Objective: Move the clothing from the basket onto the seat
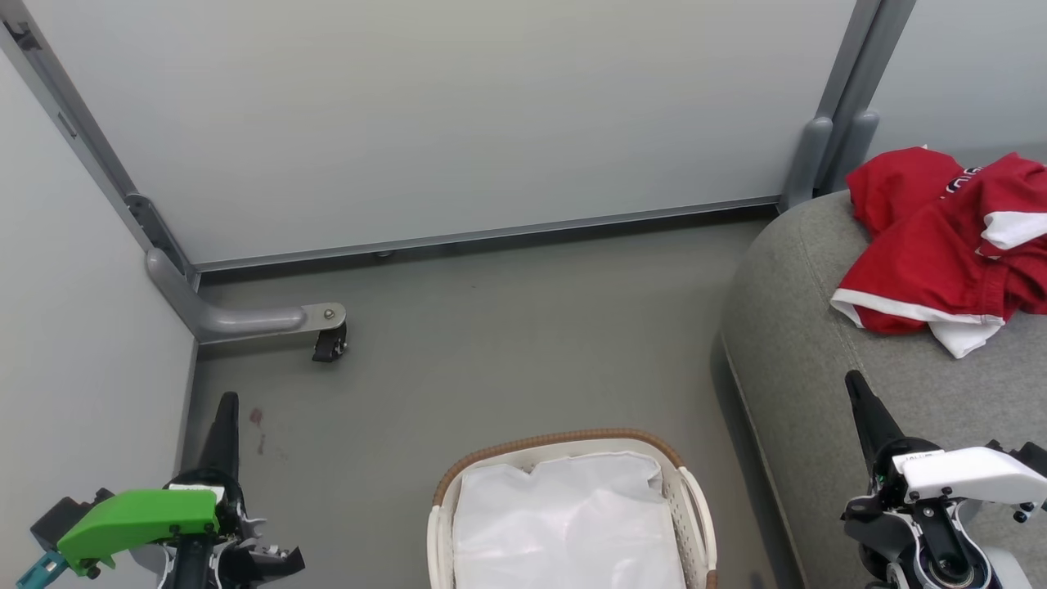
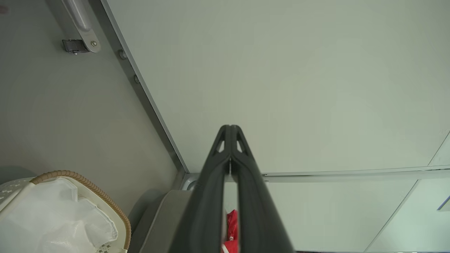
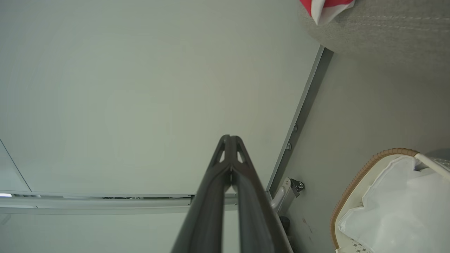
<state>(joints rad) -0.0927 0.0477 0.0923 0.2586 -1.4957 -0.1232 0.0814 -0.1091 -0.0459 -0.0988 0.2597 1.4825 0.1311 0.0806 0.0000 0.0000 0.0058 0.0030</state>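
Observation:
The red clothing (image 1: pixel 941 245) with white trim lies heaped on the grey seat (image 1: pixel 802 343) at the upper right; a scrap of that clothing (image 3: pixel 327 7) also peeks in at the top of the right wrist view, and a red sliver (image 2: pixel 231 225) between the left fingers. The basket (image 1: pixel 564 446), white with a brown woven rim, stands on the floor at bottom centre and holds just its white liner (image 1: pixel 564 523). My left gripper (image 1: pixel 227 401) is shut and empty at the lower left, apart from the basket. My right gripper (image 1: pixel 855 380) is shut and empty over the seat's front.
Pale partition panels (image 1: pixel 458 123) wall in the back and left. A grey metal foot with a small caster (image 1: pixel 327 343) juts onto the floor at the left. Bare grey floor (image 1: pixel 507 343) lies between the panels, basket and seat.

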